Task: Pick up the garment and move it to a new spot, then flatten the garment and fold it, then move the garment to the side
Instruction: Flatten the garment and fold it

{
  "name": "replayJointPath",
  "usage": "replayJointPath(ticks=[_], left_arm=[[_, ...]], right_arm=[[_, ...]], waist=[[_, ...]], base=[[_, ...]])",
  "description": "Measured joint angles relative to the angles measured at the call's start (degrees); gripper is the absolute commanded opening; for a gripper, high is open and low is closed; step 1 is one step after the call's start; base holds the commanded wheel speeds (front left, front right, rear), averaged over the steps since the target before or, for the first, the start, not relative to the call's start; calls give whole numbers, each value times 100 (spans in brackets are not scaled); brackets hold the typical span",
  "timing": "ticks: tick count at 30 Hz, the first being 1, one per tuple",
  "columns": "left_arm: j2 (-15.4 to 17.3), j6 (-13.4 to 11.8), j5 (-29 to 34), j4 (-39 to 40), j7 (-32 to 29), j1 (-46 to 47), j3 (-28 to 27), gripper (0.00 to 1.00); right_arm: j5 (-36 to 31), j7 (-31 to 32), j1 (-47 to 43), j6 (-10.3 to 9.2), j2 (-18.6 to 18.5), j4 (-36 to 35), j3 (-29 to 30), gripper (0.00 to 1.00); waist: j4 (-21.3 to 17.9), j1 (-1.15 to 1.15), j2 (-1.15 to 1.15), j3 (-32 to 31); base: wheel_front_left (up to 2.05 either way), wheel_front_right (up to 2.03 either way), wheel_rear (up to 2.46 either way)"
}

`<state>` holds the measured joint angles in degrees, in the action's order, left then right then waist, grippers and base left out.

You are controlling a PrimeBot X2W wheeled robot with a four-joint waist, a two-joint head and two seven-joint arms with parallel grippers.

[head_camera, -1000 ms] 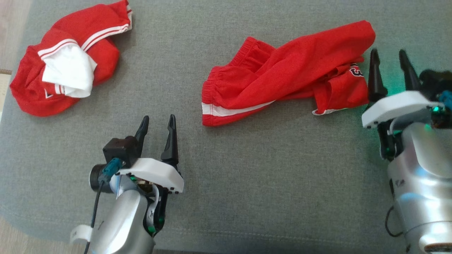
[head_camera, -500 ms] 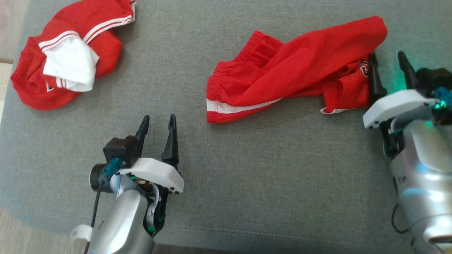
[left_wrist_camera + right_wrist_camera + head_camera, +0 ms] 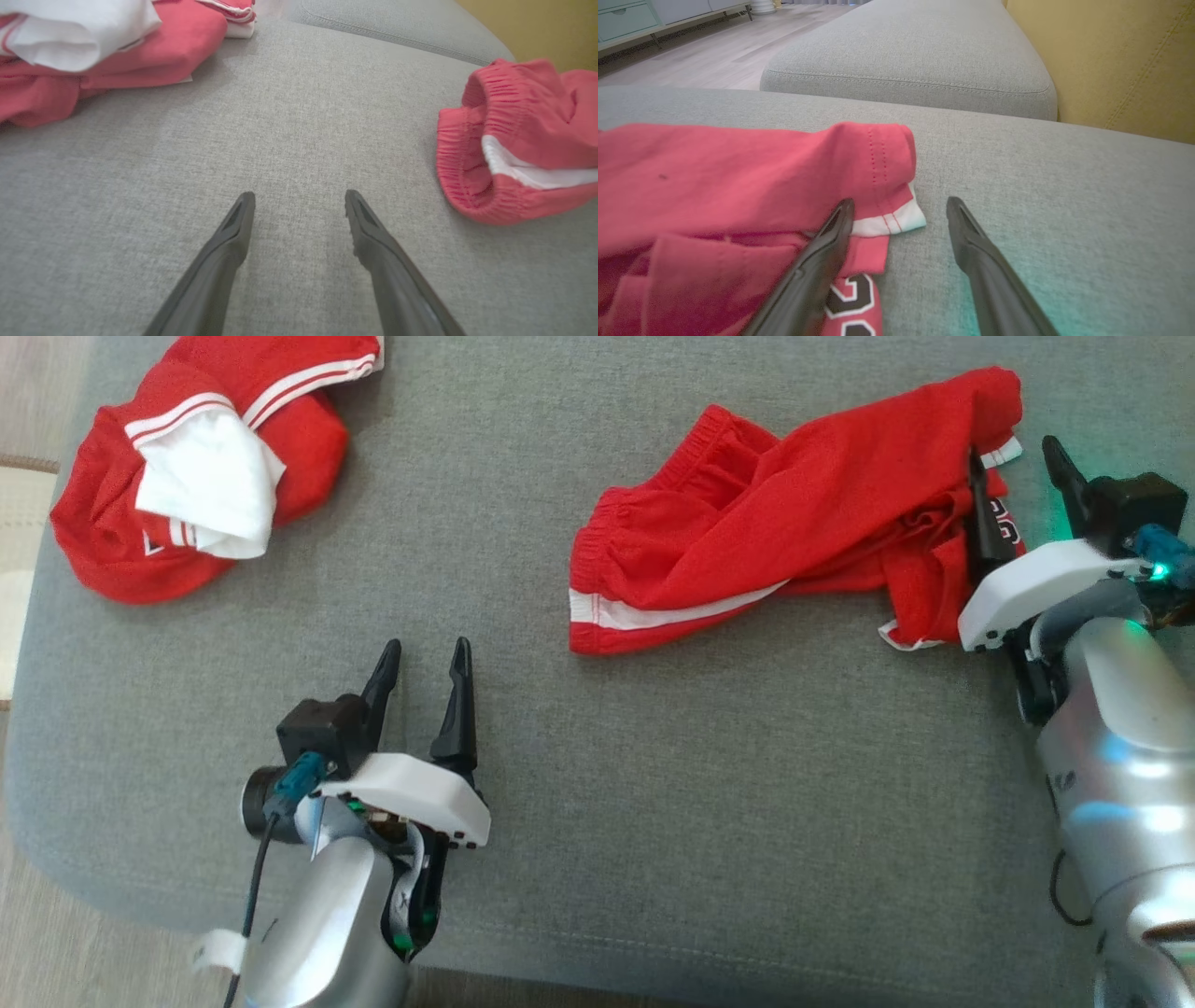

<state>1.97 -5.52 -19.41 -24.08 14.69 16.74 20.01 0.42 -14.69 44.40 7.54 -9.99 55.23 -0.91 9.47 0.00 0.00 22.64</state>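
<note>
1. Fingers spread, the right gripper [image 3: 1013,453] sits at the right end of the red shorts [image 3: 794,532] and clamps nothing. One dark finger lies over the red fabric and the other stands over bare cushion. A white hem corner [image 3: 896,219] lies between them.
2. At near left, the left gripper [image 3: 427,646] is over the grey cushion [image 3: 653,803]. Its fingers are parted too, with only upholstery between them, and it is well apart from either cloth.
3. Crumpled, the red shorts lie on the right half of the cushion. Their long axis runs from near left to far right.
4. An elastic waistband [image 3: 644,523] forms the left end, with its opening facing left. The leg hems finish at the far right, beside the right gripper.
5. A white side stripe [image 3: 672,611] runs along the near edge at the waistband end. A black-and-white printed number [image 3: 850,298] shows on the fabric just beside the right gripper's finger.
6. Count: two grippers and two garments. The second garment is a red-and-white bundle [image 3: 187,476] at far left, well apart from the shorts.
7. From the right wrist, a second grey cushion [image 3: 915,74] lies beyond the first. Yellow upholstery [image 3: 1111,60] is to its right and a wooden floor [image 3: 691,60] to its left.
</note>
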Motion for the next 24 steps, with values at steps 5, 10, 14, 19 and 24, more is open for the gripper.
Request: replayJointPath(ticks=[5, 10, 14, 19, 24], left_arm=[[0, 1, 0, 4, 0, 8, 11, 100], [-1, 1, -1, 21, 0, 72, 11, 100], [-3, 0, -42, 35, 0, 149, 9, 100], [-3, -1, -41, 34, 0, 147, 0, 100], [-3, -2, -41, 34, 0, 148, -16, 100]], right_arm=[[10, 0, 235, 0, -58, 231, -30, 86], [81, -1, 439, 0, -119, 502, -43, 20], [163, -8, 570, 0, -136, 688, -25, 0], [232, -25, 611, 0, -138, 800, -1, 0], [424, -19, 626, 0, -131, 668, 8, 0]], waist=[[68, 0, 0, 73], [129, 0, 0, 166], [146, 0, 0, 201], [135, 0, 0, 203], [78, 0, 0, 192]], base=[[0, 0, 0], [0, 0, 0], [0, 0, 0], [0, 0, 0], [0, 0, 0]])
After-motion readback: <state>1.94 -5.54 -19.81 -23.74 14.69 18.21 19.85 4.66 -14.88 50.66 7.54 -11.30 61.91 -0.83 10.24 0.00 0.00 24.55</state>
